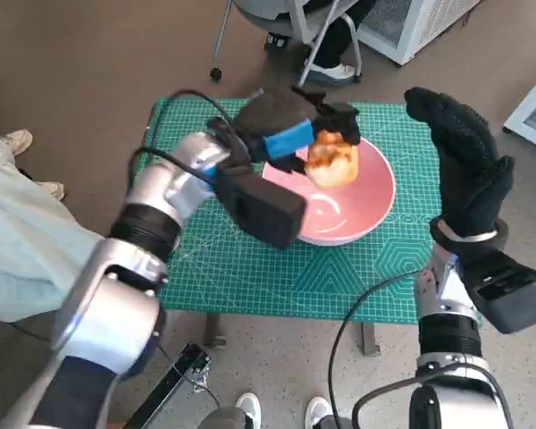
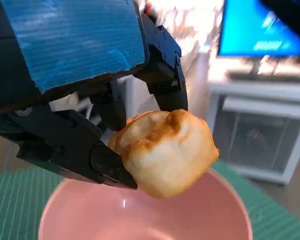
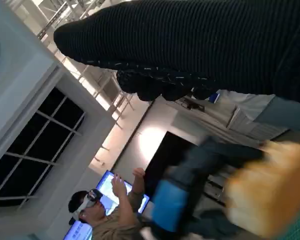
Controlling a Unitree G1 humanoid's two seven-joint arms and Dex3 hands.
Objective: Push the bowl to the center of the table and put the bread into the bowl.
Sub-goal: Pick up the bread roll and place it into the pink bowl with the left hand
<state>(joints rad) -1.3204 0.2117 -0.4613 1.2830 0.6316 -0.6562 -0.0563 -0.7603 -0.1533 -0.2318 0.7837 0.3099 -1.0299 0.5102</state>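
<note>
My left hand (image 1: 281,125) holds a golden-brown bread roll (image 1: 332,159) just above the pink bowl (image 1: 362,214), which sits on the green mat near the table's middle, a little right. In the left wrist view the roll (image 2: 165,150) is pinched between black fingers (image 2: 90,150) over the bowl's pink inside (image 2: 140,215). My gloved right hand (image 1: 460,161) is raised with fingers spread, right of the bowl, holding nothing. The right wrist view shows the glove (image 3: 190,45), the blurred roll (image 3: 270,190) and the blue-taped left hand (image 3: 175,205).
The green cutting mat (image 1: 250,268) covers the small table. A chair base and a person's shoes (image 1: 335,71) lie beyond the far edge; a white unit (image 1: 411,27) stands at the back right. A person's leg (image 1: 18,241) is at the left. A person with a headset (image 3: 105,210) shows in the right wrist view.
</note>
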